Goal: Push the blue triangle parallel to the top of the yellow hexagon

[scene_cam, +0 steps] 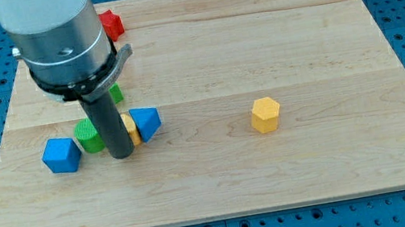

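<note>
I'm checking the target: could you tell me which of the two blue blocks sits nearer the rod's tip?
The blue triangle, just right of my tip; the blue cube lies farther off to its left.

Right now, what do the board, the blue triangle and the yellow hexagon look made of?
Board: pale wood, matte, with visible grain and plank seams. Blue triangle and yellow hexagon: solid painted colour with a slight sheen, likely painted wood or plastic; can't tell which. My tip sits just left of the triangle.
</note>
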`<state>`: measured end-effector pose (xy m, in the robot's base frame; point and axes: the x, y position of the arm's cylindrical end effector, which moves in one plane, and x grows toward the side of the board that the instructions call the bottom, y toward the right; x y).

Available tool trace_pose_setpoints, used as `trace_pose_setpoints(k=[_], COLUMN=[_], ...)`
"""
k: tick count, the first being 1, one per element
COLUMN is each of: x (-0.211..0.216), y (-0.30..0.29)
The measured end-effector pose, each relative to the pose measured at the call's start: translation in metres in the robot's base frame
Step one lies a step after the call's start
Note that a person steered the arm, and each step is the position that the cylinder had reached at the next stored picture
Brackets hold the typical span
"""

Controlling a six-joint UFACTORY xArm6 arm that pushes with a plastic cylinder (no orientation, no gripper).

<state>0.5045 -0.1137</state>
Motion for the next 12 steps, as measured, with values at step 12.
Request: trace_pose_setpoints(k=[12], x=[-0.137], y=[0.171])
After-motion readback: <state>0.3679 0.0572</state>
